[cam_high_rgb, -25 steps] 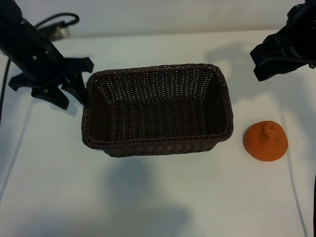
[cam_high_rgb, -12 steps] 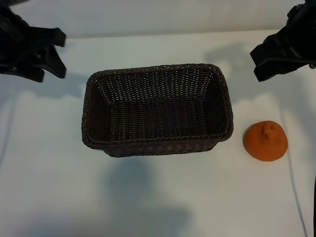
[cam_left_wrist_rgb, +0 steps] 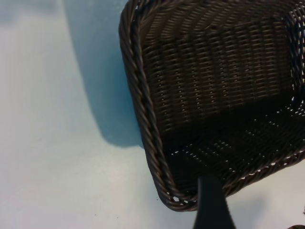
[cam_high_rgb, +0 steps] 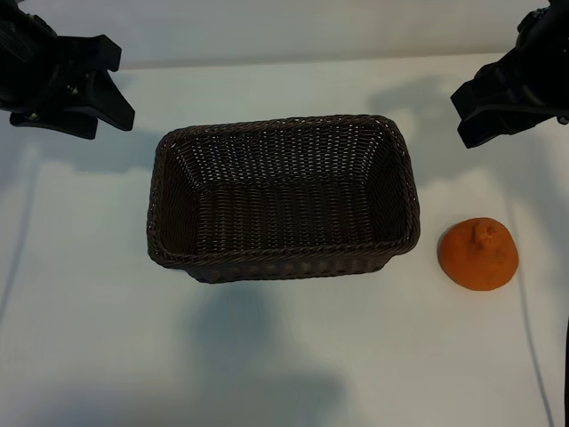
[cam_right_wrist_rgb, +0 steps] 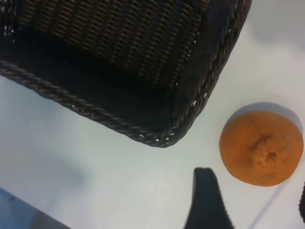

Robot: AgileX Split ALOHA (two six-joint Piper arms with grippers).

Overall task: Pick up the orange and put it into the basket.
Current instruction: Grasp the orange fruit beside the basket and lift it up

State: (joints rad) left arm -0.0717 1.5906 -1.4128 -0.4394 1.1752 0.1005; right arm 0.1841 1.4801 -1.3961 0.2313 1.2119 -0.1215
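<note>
Right gripper [cam_high_rgb: 498,111] hung with jaws parted and empty, up beyond the orange [cam_high_rgb: 478,254], which sat on the table [cam_high_rgb: 293,356] just right of the basket [cam_high_rgb: 283,262]. Best play: drop straight over the fruit, straddling its widest part. Left gripper [cam_high_rgb: 84,84], also parted, waited far-left.

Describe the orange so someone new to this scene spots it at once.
Start at the big dark wicker basket in the middle of the white table. Look just past its right end, near the front corner: the orange sits there alone, the only bright, rounded thing, with a small knob on top.
</note>
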